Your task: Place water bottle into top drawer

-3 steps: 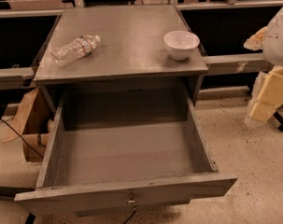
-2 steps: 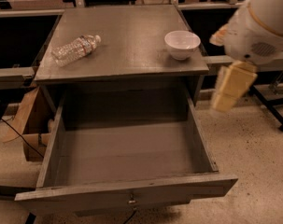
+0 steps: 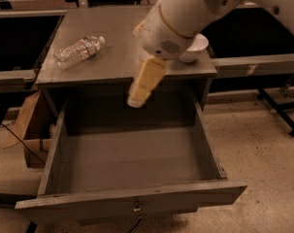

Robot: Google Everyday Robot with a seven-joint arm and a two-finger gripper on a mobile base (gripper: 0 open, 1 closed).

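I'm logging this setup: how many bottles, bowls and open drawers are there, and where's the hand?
water bottle: 1, lying on the tabletop
bowl: 1, on the tabletop
drawer: 1, open
Total: 3
The hand hangs above the back of the drawer, in front of the tabletop's edge.

One camera looks steeply down from the front, close over the open top drawer (image 3: 132, 164), facing the worktop (image 3: 120, 57) behind. The tool (image 3: 136, 99) hangs mid-frame between them.
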